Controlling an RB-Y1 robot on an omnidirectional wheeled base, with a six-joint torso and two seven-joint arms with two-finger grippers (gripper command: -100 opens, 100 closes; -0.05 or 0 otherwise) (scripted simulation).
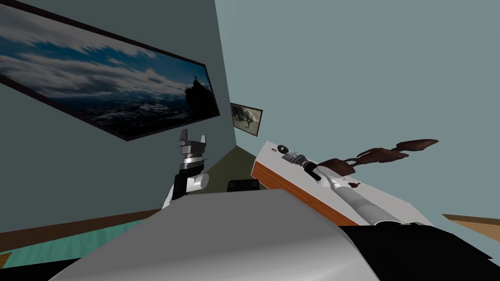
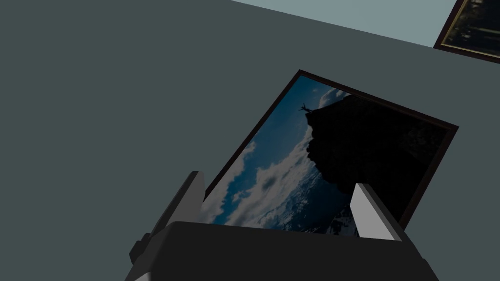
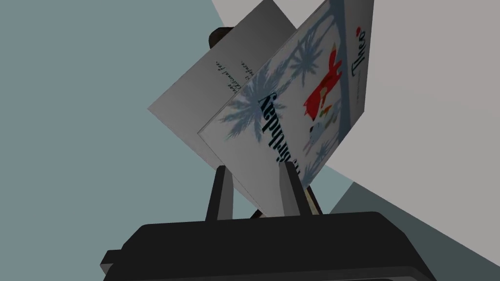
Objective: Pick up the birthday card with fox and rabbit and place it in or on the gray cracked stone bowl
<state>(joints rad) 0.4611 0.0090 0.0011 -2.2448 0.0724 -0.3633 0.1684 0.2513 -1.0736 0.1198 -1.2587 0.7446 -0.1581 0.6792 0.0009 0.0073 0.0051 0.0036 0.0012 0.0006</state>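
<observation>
Right gripper (image 3: 254, 195) carries the birthday card (image 3: 293, 107): the card's near corner sits between the two blades and its open leaves fan away from the fingers, showing a red fox, palm prints and dark lettering. Arm reaches out over a white-topped cabinet with an orange-brown side (image 1: 293, 188). Blue-grey wall beyond. Brown branch-like pieces (image 1: 381, 153) hang to the right. Right blades are pinched narrow on the card. Left gripper (image 1: 193, 144) is raised on the left, blades spread wide, holding nothing.
</observation>
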